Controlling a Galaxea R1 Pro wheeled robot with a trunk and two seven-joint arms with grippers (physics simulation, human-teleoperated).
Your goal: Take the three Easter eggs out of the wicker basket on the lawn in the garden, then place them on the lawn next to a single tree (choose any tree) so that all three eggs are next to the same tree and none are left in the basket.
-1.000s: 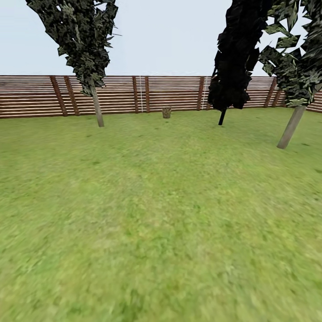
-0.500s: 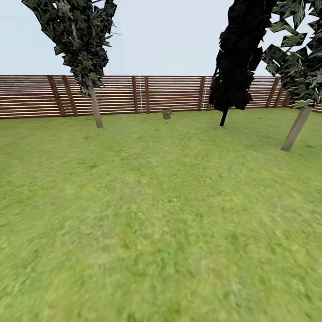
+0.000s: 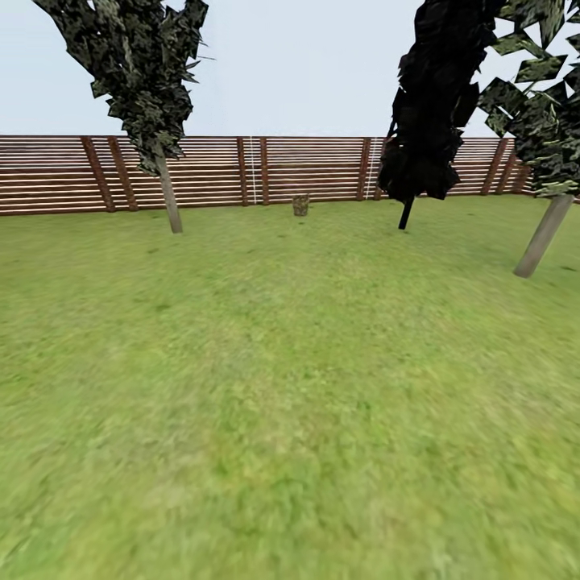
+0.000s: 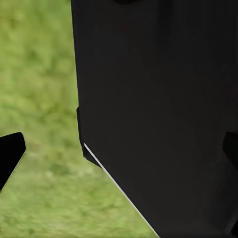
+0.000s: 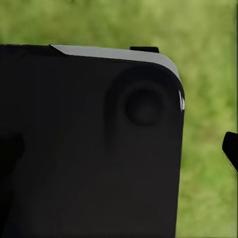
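Approach step, by my read. Basket (image 3: 300,205) sits small at upper centre of the frame, by the fence (image 3: 209,171), far across the lawn (image 3: 290,387). 2 pale-trunked trees (image 3: 168,193) flank it. Eggs too small to tell. Gripper openings: cannot tell. Next: drive closer.

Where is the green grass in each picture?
Head view: the lawn covers the lower part, up to the fence.
Left wrist view: grass beside a black robot part.
Right wrist view: grass above and beside a black robot part.
Shared landmark: the lawn itself.
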